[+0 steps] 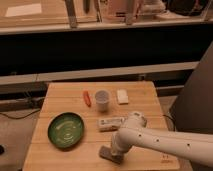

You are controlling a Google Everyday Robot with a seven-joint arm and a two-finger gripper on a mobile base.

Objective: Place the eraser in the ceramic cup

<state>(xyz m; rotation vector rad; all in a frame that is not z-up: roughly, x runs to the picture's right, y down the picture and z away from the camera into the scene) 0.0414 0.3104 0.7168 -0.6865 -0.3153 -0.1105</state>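
Light wooden worktop, dark wall panel behind. Gripper low at front edge, over eraser; jaws' spread: cannot tell. Ceramic cup upright mid-worktop, well apart from eraser. Green plate at left.

I'm driving in what looks like a lab: a wooden table before a long dark bench, a cable on the floor, my gripper low at the table's front edge.
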